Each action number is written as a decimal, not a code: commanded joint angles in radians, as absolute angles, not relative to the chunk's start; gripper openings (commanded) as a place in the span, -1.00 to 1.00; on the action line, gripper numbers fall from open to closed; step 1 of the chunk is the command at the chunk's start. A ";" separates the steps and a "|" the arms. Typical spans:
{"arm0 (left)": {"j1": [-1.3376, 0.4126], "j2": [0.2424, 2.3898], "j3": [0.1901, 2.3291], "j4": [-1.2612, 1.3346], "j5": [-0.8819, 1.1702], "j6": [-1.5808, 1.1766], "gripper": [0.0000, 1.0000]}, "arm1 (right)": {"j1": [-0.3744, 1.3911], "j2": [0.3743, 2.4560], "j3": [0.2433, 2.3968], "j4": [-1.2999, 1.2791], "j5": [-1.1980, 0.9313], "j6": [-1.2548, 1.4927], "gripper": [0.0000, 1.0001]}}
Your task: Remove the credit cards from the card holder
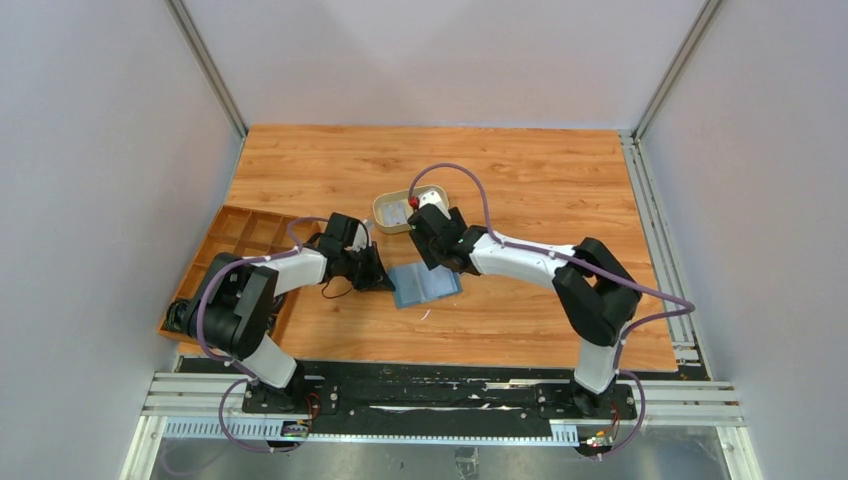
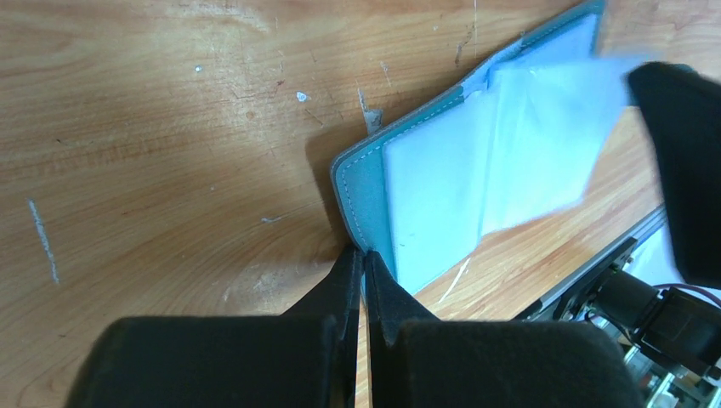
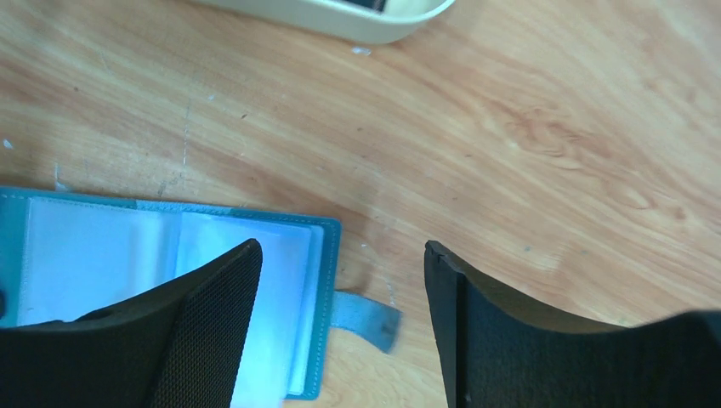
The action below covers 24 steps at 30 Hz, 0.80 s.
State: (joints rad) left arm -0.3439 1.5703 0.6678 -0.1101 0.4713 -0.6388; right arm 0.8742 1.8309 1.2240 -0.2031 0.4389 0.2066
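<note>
The teal card holder (image 1: 427,285) lies open on the table, its pale pockets facing up. My left gripper (image 1: 386,279) is shut on its left cover edge; in the left wrist view the fingertips (image 2: 364,255) pinch the teal rim of the holder (image 2: 425,195). My right gripper (image 1: 437,252) is open and empty just above the holder's far right part. In the right wrist view its jaws (image 3: 340,255) straddle the holder's edge (image 3: 323,280) and snap tab (image 3: 367,316). I cannot tell credit cards from the pale sleeves. A pale flat piece (image 1: 397,213) lies in the beige tray.
A beige oval tray (image 1: 385,225) stands just behind the holder, and its rim shows in the right wrist view (image 3: 340,21). An orange divided box (image 1: 235,240) sits at the table's left edge beside the left arm. The right gripper's finger (image 2: 680,170) shows in the left wrist view.
</note>
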 commanded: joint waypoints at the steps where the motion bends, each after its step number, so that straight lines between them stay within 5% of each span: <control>1: -0.345 1.585 0.671 -0.186 0.456 -0.619 -1.00 | 0.894 1.734 1.260 -0.242 0.534 0.163 0.47; 24: -0.345 1.485 0.736 -0.249 0.454 -0.655 -1.00 | 1.094 1.853 1.299 -0.195 0.321 0.299 0.47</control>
State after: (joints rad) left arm -0.3439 1.5082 0.7170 -0.2348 0.4557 -0.6468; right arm 1.0595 1.8412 1.2675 -0.2024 0.3428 0.2745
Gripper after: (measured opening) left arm 0.021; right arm 0.737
